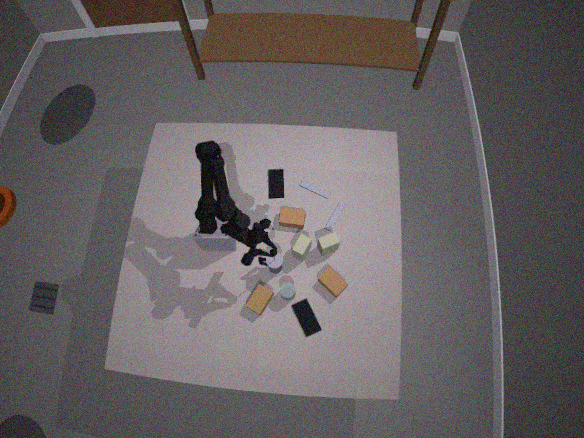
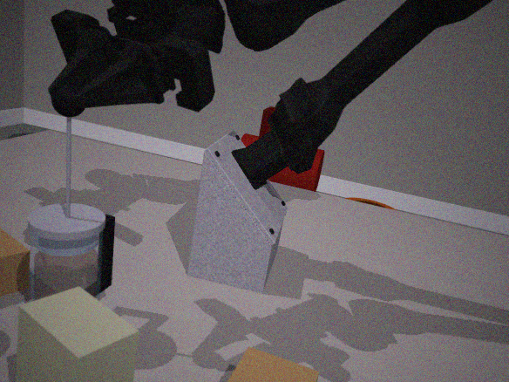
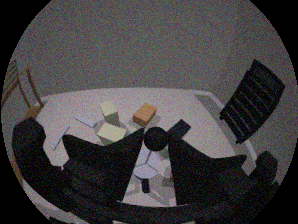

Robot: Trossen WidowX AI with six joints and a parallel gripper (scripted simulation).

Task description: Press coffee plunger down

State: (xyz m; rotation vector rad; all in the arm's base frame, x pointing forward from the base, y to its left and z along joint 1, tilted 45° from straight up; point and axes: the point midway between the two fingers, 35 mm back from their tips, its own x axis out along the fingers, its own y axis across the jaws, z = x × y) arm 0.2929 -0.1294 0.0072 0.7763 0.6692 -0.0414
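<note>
Three orange blocks on the bench, two pale yellow-green blocks, two flat black slabs, two thin white strips, one small pale round cup. One coffee press, standing upright among the blocks, just beside the arm's grey base and left of it in the exterior view. Glass body with brownish liquid inside, black handle on its side, grey lid on top, thin rod rising straight out of the lid, much of it still showing. One arm, reaching over the press with the gripper at the rod's top. Fingers partly closed, clamped on the black plunger knob, seen in the wrist view as a dark ball between them. Beyond the bench: one red box against the wall, one orange object at the floor's edge, wooden furniture at the far side.
</note>
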